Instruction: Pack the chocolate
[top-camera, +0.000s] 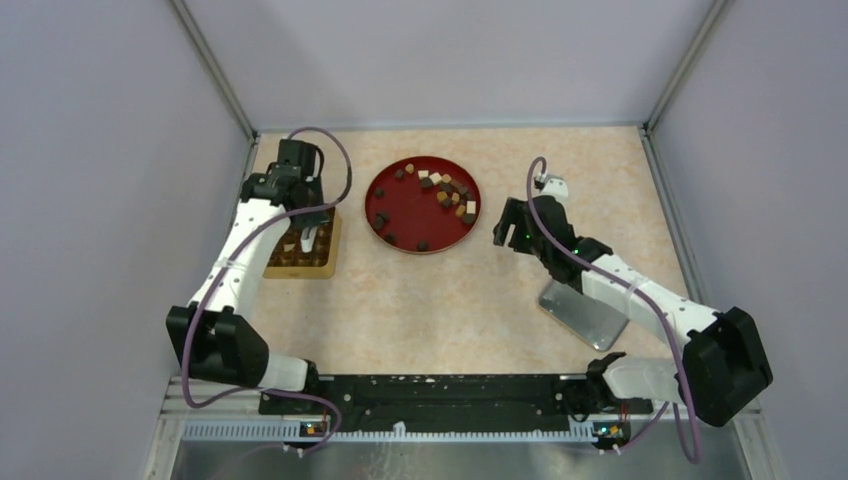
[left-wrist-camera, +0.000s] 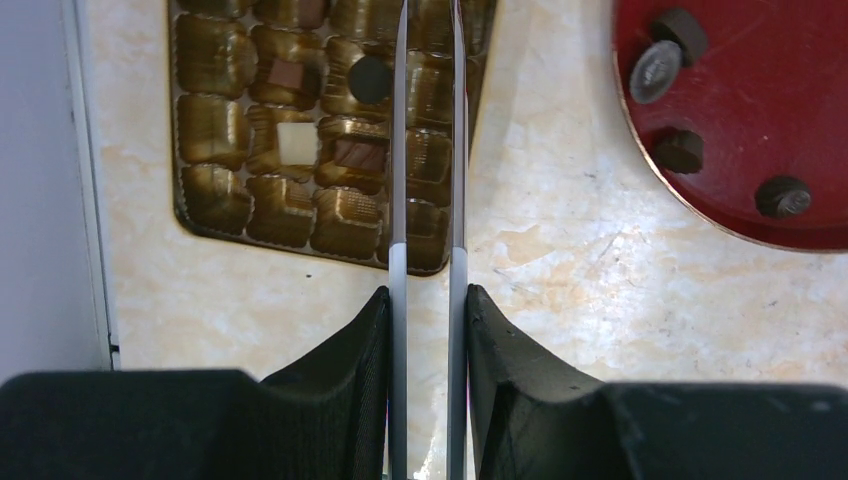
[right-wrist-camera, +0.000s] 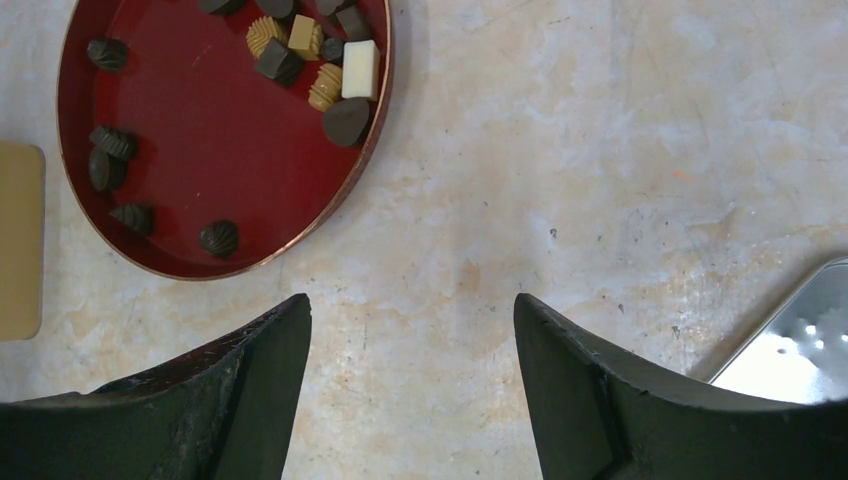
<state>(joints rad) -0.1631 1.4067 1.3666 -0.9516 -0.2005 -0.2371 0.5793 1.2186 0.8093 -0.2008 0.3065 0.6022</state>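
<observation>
Several chocolate pieces (top-camera: 447, 190), dark, tan and white, lie on a red round plate (top-camera: 395, 215). A gold moulded tray (top-camera: 322, 262) at the left holds a few pieces, among them a white one (left-wrist-camera: 296, 143) and brown ones (left-wrist-camera: 358, 155). My left gripper (top-camera: 300, 205) is above the tray, shut on grey tweezers (left-wrist-camera: 398, 270). The blades reach over the tray and their tips run out of the left wrist view. My right gripper (top-camera: 505, 232) is open and empty over bare table, right of the plate (right-wrist-camera: 200, 130).
A silver metal tin (top-camera: 585, 315) lies on the table under my right arm; its corner shows in the right wrist view (right-wrist-camera: 800, 350). Grey walls close in the table at the left, back and right. A black rail runs along the near edge.
</observation>
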